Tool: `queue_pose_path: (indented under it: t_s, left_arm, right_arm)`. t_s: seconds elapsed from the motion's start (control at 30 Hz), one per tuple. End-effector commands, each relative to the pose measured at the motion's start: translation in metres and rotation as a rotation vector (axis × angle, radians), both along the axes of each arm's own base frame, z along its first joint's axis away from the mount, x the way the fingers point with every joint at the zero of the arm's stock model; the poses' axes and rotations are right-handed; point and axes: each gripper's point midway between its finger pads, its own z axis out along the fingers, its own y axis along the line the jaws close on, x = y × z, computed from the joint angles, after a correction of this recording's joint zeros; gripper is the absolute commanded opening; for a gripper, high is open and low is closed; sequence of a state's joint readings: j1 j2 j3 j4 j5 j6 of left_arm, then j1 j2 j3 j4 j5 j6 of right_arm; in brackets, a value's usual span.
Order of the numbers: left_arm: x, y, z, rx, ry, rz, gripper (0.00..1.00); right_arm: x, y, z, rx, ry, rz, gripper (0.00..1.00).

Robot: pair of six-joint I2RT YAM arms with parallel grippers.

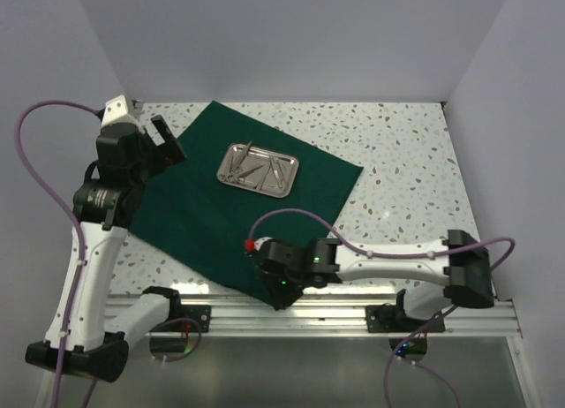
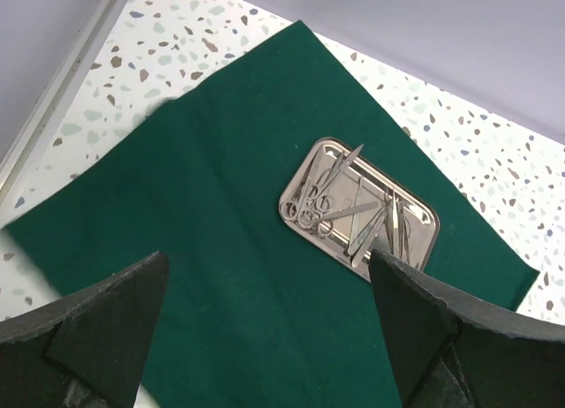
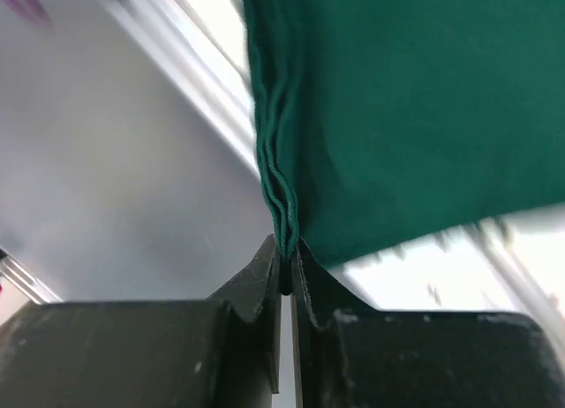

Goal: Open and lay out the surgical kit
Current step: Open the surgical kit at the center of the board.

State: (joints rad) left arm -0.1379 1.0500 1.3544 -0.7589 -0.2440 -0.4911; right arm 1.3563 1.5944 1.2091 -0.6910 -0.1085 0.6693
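The surgical kit's dark green cloth (image 1: 221, 205) lies spread on the speckled table, with a shiny steel tray (image 1: 258, 169) of thin instruments (image 2: 349, 209) on its far half. My right gripper (image 1: 275, 289) is shut on the cloth's near corner; in the right wrist view the bunched cloth edge (image 3: 281, 205) sits pinched between the fingertips (image 3: 269, 258). My left gripper (image 1: 163, 143) hangs open above the cloth's left edge, apart from it. In the left wrist view its fingers (image 2: 106, 324) frame the cloth (image 2: 221, 249) and the tray (image 2: 415, 240).
An aluminium rail (image 1: 353, 315) runs along the table's near edge, right below the pinched corner. White walls (image 1: 291, 37) close the back and sides. Purple cables (image 1: 40, 170) loop beside each arm.
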Motion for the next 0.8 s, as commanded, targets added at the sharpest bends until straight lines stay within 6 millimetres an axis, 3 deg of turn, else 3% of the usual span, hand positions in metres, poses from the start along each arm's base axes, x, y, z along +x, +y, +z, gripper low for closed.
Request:
queue_pose_path:
  t_s: [0.0, 0.03, 0.1, 0.17, 0.27, 0.33, 0.43, 0.47, 0.53, 0.57, 0.63, 0.7, 0.73, 0.77]
  left_arm:
    - [-0.036, 0.008, -0.016, -0.030, 0.059, 0.051, 0.99]
    - [-0.041, 0.009, -0.020, -0.031, 0.068, 0.054, 0.99]
    - [-0.053, 0.011, -0.022, -0.035, 0.071, 0.058, 0.99]
    - [-0.058, 0.009, -0.026, -0.042, 0.086, 0.050, 0.99]
    - [-0.056, 0.005, -0.027, -0.050, 0.099, 0.033, 0.99]
    - [-0.054, 0.006, -0.026, -0.043, 0.100, 0.036, 0.99]
    - [-0.044, 0.006, -0.029, -0.027, 0.104, 0.029, 0.99]
    - [-0.037, 0.005, -0.032, -0.021, 0.107, 0.025, 0.99]
    - [-0.027, 0.004, -0.036, 0.003, 0.116, 0.008, 0.99]
    - [-0.016, 0.003, -0.040, 0.015, 0.120, 0.000, 0.99]
    - [-0.002, 0.002, -0.043, 0.056, 0.123, -0.026, 0.99]
    - [0.021, 0.002, -0.050, 0.087, 0.135, -0.035, 0.99]
    - [0.030, 0.005, -0.049, 0.109, 0.131, -0.040, 0.99]
    - [0.047, 0.005, -0.056, 0.118, 0.142, -0.041, 0.99]
  right_arm:
    - [0.002, -0.024, 0.018, 0.107, 0.001, -0.202, 0.00]
    - [-0.001, -0.037, 0.006, 0.074, 0.011, -0.231, 0.26]
    - [0.006, -0.056, 0.002, 0.036, -0.036, -0.262, 0.78]
    - [0.012, -0.076, 0.002, -0.044, -0.086, -0.269, 0.98]
    - [0.033, -0.089, 0.020, -0.104, -0.205, -0.292, 0.98]
    - [0.048, -0.088, 0.039, -0.087, -0.271, -0.324, 0.98]
    - [0.072, -0.100, 0.046, -0.074, -0.221, -0.405, 0.99]
    - [0.102, -0.107, 0.047, -0.042, -0.194, -0.512, 0.98]
    - [0.124, -0.121, 0.039, -0.017, -0.155, -0.572, 0.98]
    - [0.150, -0.132, 0.039, 0.003, -0.139, -0.652, 0.98]
    - [0.178, -0.147, 0.040, -0.019, -0.161, -0.689, 0.98]
    - [0.209, -0.168, 0.027, -0.100, -0.148, -0.773, 0.97]
    - [0.225, -0.172, 0.036, -0.101, -0.173, -0.791, 0.96]
    - [0.239, -0.186, 0.032, -0.142, -0.176, -0.842, 0.96]
